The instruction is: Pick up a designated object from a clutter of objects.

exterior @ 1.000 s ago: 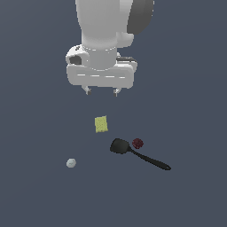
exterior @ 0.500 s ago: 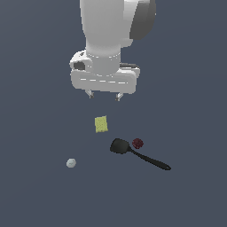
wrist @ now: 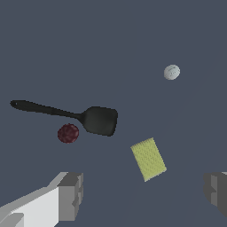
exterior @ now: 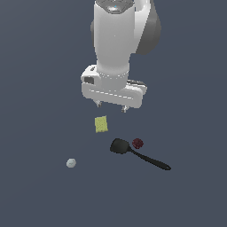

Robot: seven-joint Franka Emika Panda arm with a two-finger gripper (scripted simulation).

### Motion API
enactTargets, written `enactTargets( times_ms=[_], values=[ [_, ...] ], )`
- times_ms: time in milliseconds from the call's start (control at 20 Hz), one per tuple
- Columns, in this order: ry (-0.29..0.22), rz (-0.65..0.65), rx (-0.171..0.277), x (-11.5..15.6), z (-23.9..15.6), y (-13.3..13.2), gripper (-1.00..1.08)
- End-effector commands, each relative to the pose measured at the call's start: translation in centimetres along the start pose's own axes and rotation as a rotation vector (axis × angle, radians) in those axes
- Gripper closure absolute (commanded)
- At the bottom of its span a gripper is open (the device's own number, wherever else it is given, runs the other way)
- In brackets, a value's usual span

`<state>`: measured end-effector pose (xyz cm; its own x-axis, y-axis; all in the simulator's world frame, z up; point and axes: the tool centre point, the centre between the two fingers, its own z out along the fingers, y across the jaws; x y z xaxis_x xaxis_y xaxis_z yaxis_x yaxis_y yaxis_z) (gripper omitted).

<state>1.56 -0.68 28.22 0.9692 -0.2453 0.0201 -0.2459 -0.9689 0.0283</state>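
We find no real room here, only a simulator's bare scene: a flat, uniform dark blue-grey ground [exterior: 40, 66] without walls or furniture, where plainly shaded shapes like a flat yellow-green square block [exterior: 101, 124] lie scattered.

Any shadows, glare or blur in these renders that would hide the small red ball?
Exterior view: flat, even lighting, no cast shadows on the floor, no glare; the dark red ball is sharp but low-contrast against the grey. Wrist view: equally sharp, its mottled surface visible; the open pincer sits at the frame edge, covering nothing.
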Motion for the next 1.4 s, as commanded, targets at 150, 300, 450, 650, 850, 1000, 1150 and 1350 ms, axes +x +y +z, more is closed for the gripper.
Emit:
enactTargets(
  times_ms=[150,300,450,650,850,1000,1150,1350],
  values=[
    [-0.002,0.11,0.004,0.5,2.7,-2.2,-0.92],
    [-0.004,0.17,0.006,0.7,4.1,-3.3,-0.92],
    [-0.006,0.231,0.009,0.9,5.6,-4.5,-0.92],
    [-0.008,0.312,0.011,0.9,7.7,-6.1,-0.92],
    [-0.012,0.393,0.013,0.9,9.7,-7.6,-0.92],
    [-0.014,0.454,0.015,0.8,11.3,-8.8,-0.92],
    [-0.017,0.515,0.016,0.6,12.9,-9.9,-0.92],
    [-0.021,0.596,0.017,0.2,15.0,-11.3,-0.92]
  ],
)
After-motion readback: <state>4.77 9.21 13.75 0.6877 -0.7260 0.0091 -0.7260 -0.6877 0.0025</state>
